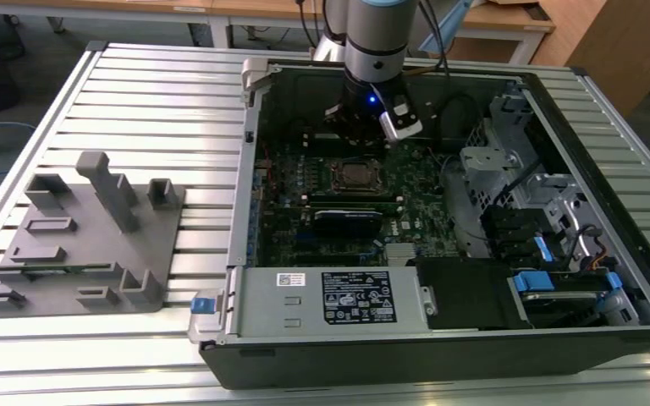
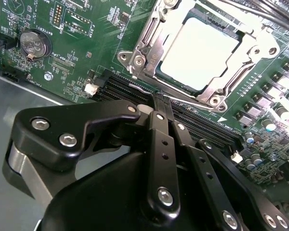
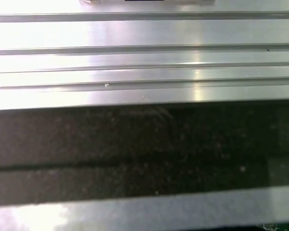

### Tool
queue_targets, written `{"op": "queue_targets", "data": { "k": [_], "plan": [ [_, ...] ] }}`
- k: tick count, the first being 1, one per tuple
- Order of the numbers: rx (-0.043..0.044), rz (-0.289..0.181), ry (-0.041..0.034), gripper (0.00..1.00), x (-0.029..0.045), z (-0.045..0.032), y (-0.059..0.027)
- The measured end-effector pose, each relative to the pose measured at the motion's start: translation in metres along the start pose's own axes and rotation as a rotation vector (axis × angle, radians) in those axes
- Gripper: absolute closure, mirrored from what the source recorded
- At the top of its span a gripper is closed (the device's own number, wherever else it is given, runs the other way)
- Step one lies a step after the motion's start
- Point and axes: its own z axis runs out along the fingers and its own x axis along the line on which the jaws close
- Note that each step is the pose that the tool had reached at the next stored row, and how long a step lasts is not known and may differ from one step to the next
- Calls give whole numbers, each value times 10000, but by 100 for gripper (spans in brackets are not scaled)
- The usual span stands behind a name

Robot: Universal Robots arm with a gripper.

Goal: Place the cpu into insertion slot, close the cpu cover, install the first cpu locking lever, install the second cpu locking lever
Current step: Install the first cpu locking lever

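Black two-finger gripper [image 2: 160,98]: jaws together, tips just beside one edge of the thin silver square-framed cpu cover [image 2: 147,45]. It may be pinching a lever wire; unclear. Cover lies flat over the pale silver square cpu [image 2: 200,50]. Cpu sits in the silver-rimmed insertion slot [image 1: 355,175], mid green motherboard [image 2: 62,67], toward the far wall of the open black computer case [image 1: 438,359].

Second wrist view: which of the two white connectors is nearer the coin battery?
The white connector at the black slots' end, between the coin battery and the gripper; the other connector lies beyond the gripper.
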Motion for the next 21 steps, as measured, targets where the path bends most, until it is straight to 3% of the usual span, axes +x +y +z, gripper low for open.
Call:
{"op": "queue_targets", "data": {
  "k": [10, 21],
  "plan": [
    [-13, -9, -74, 89, -1, -2, -19],
    [-48, -34, -279, 89, 12, -3, -19]
  ]
}}
